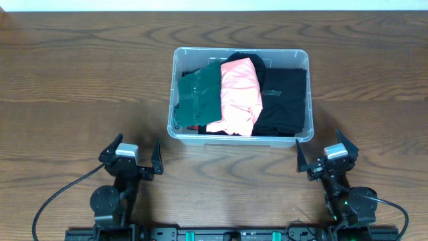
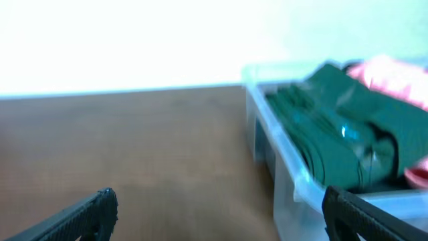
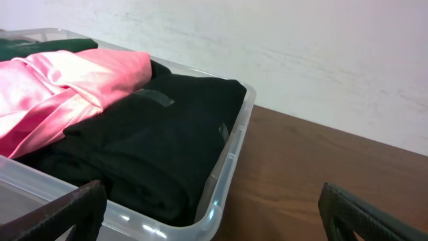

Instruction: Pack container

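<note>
The clear plastic container point(image 1: 175, 94) stands at the table's centre and holds folded clothes: a dark green garment point(image 1: 199, 92) at left, a pink one point(image 1: 239, 94) in the middle and a black one point(image 1: 282, 100) at right. Its base label is hidden under the clothes. My left gripper point(image 1: 138, 156) is open and empty, near the front edge, left of the container. My right gripper point(image 1: 326, 154) is open and empty by the container's front right corner. The left wrist view shows the container point(image 2: 284, 167) with the green garment point(image 2: 334, 130); the right wrist view shows the container's rim point(image 3: 231, 167), the pink garment point(image 3: 60, 84) and the black garment point(image 3: 154, 134).
The dark wooden table point(image 1: 80, 73) lies bare on both sides of the container. Black cables point(image 1: 57, 197) run along the front edge near the arm bases. A pale wall point(image 3: 301, 53) stands behind the table.
</note>
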{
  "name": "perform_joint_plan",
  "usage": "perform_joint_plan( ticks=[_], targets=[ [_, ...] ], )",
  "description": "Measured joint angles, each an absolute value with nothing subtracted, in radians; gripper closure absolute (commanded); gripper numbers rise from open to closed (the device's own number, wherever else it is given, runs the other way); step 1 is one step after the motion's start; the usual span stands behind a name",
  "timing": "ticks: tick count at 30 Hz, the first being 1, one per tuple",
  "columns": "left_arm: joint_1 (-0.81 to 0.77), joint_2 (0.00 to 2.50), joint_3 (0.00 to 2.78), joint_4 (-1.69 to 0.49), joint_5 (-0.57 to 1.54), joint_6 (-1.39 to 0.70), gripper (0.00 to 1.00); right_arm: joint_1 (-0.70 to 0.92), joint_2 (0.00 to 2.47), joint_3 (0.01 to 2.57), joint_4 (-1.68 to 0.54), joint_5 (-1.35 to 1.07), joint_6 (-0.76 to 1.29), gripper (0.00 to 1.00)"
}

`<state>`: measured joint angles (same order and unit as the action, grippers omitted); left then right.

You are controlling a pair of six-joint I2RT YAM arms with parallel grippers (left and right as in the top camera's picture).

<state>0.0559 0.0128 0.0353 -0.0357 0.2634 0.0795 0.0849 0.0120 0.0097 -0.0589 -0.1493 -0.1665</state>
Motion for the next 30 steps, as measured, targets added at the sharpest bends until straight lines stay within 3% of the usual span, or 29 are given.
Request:
perform_joint_plan(
  ticks=[30],
  targets=[
    [0.054,0.011,0.028,-0.020,0.263,0.080,0.02,0.085,0.012,0.010,-0.059,-0.149,-0.167,0.01]
  ],
)
